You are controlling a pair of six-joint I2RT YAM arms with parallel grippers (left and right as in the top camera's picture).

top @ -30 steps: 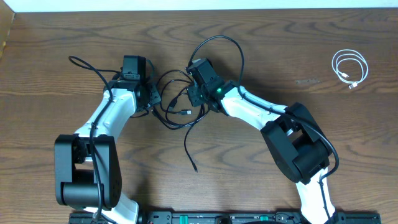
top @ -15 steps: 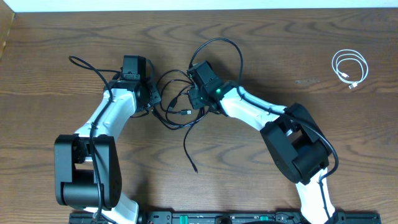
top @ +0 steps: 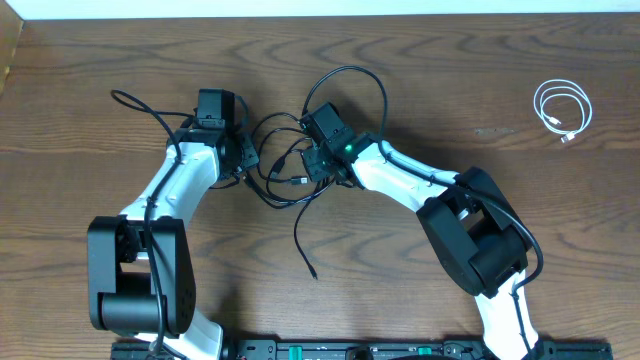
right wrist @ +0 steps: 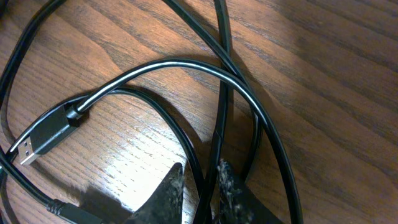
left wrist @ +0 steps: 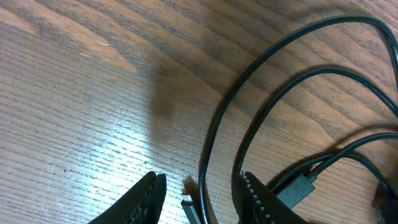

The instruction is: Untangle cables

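Note:
Two black cables lie tangled between my two grippers, one loose tail trailing toward the front. The white cable is coiled alone at the far right. My left gripper is open: in the left wrist view a black strand and a metal plug tip sit between its fingers with gaps on both sides. My right gripper is slightly open around crossing black strands, not yet pinching them. A USB plug lies to its left.
A thicker black wire arcs up from the right arm over the table's back. Another black wire loops off the left arm to the left. Bare wooden table surrounds the tangle.
The right gripper's jaws have closed in on the black strands, and its arm has shifted slightly toward my base. The left arm has not moved.

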